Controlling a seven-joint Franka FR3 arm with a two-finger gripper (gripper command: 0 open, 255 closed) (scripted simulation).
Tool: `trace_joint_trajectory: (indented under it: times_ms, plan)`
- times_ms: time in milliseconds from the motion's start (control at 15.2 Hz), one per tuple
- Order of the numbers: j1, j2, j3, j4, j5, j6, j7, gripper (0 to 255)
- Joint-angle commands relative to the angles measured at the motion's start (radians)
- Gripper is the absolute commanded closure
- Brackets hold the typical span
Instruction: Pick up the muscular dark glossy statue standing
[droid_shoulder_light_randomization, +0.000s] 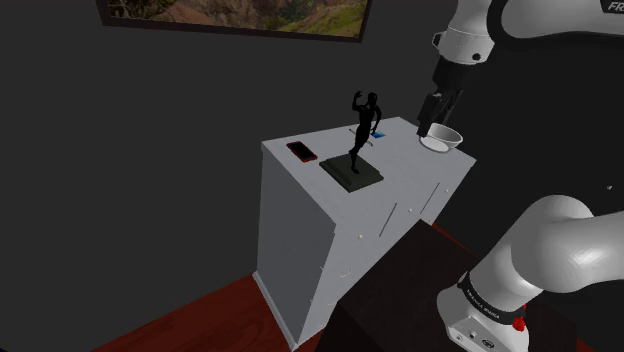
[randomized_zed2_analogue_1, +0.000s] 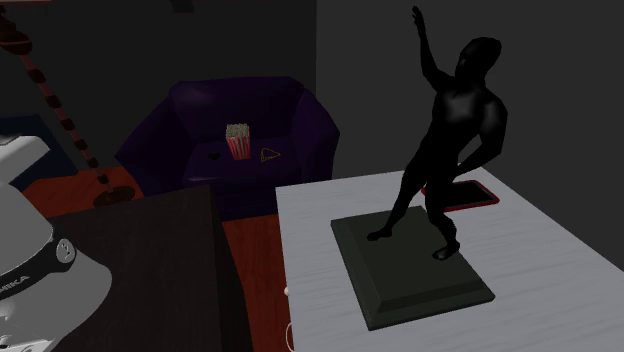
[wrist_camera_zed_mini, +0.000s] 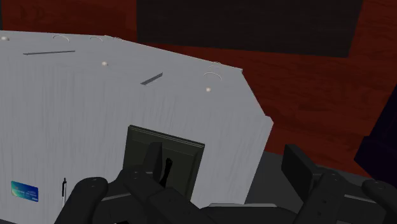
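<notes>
Jaws wide apart, holding nothing; in the wrist view the two black fingers stand well clear of each other, with the statue's base on the cabinet top ahead. The gripper hangs over a white bowl, which sits at its 6 o'clock in the shoulder view; not lined up on the target.

The statue is at the gripper's 8 o'clock in the shoulder view, well apart; it's upright on its dark square base, mid-top of the white cabinet. In the wrist view the base sits past one fingertip, not between the two. In the second exterior view the figure has one arm raised to 12 o'clock, the other elbow bent out from the side, and both feet on the slab.

A red phone lies flat at the base's 10 o'clock, near but apart; a blue card is at its 1 o'clock. A purple sofa with a popcorn box sits beyond; not relevant.

Handling, my read:
- Rigid, one piece with the base; won't give under the pads.
- Glossy, so likely slippery; needs a firm squeeze.
- Probably weighted low by the slab; expect it to swing if taken high.
- The raised arm and shins look thin; avoid them.
- The base looks too broad for the jaws.
- Best hold is across the torso or waist, the thickest section and above the mass; close square to the chest and lift straight up.

Risks: clipping the raised arm on approach and tipping it onto the phone.
</notes>
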Motion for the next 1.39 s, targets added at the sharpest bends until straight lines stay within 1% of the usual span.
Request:
trace_joint_trajectory:
  times_ms: [0,330,726,1056,1320]
  plan:
    - [0.000,0.000,0.000,0.000,0.000,0.000,0.000,0]
    - [-0.021,0.232,-0.053,0.179,-0.032,0.005,-0.076,0]
    - [-0.039,0.510,-0.102,0.437,-0.048,-0.033,-0.167,0]
    - [-0.056,0.751,-0.132,0.698,-0.045,-0.101,-0.245,0]
    - [-0.076,0.962,-0.149,0.957,-0.037,-0.187,-0.309,0]
